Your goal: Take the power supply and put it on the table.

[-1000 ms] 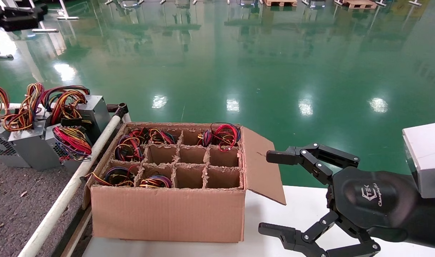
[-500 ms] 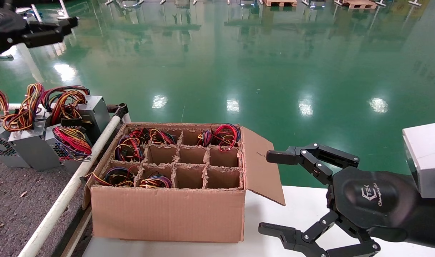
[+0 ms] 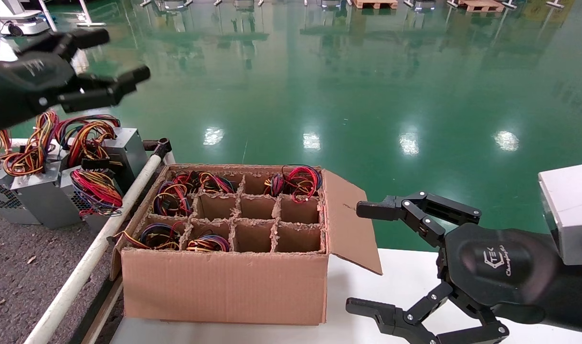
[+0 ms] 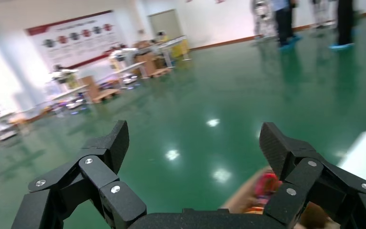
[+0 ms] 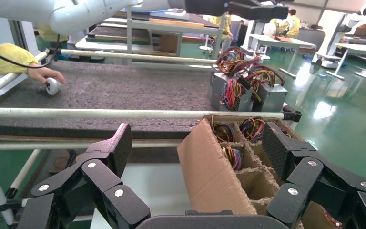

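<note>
**benchrat:** So where's the left pincer sitting right now? In the head view it's hanging high up on the left, above the stack of grey units, with its fingers spread apart and nothing between them. Left wrist view is showing the same thing: both fingers wide, just green floor past them.

**wirenut:** Yep, and it isn't touching anything. The right pincer is parked low on the right over the white tabletop, jaws also gaping, holding nothing. It's hovering just beside the open flap of the cardboard box.

**benchrat:** And the power supply? I'm seeing wire bundles poking out of several cells in that box. The nearest-left cell is holding one, only its red, yellow and purple loop showing; the metal body is hidden down in the divider.

**wirenut:** Same here. The two right-hand cells nearest the robot are looking bare. Then there's a cluster of grey supplies already standing on the dark speckled surface, behind the white rail.

**benchrat:** Right wrist view is catching somebody's hand in a yellow sleeve resting on that surface, far side.
</note>
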`<state>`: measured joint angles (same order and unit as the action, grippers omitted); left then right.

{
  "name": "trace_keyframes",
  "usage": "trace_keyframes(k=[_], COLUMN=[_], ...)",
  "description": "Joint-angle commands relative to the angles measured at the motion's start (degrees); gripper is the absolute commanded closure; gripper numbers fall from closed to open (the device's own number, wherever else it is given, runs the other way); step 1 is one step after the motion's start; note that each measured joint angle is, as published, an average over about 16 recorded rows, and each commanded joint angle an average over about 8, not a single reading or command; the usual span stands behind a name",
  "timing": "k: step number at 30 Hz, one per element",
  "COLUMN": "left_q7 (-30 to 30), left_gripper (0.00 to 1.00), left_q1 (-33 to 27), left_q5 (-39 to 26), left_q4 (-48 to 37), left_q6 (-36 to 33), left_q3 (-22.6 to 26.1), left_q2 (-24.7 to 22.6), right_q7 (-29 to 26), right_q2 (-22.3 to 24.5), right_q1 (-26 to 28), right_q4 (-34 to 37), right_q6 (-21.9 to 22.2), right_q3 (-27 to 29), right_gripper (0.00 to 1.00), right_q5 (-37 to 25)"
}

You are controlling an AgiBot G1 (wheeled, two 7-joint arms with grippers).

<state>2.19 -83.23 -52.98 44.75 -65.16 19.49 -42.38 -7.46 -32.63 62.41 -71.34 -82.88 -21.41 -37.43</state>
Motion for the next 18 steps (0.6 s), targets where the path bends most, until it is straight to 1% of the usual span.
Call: trace_keyframes(k=[1, 18], left_q7=[-0.9, -8.8], left_gripper=[0.0, 0.0], left_q1=[1.6, 14.8], left_q5=[0.8, 7.6], left_q4=[2.1, 19.6], left_q6=[-1.5, -14.0], left_q3=[-0.2, -2.4], left_q2=[0.5, 5.0], right_q7=[0.0, 0.0], right_q2=[0.0, 0.0], right_q1=[0.0, 0.0], right_q4=[0.0, 0.0], right_q6=[0.0, 0.0], right_q3=[0.0, 0.0], right_gripper=[0.0, 0.0], right_q5=[0.0, 0.0])
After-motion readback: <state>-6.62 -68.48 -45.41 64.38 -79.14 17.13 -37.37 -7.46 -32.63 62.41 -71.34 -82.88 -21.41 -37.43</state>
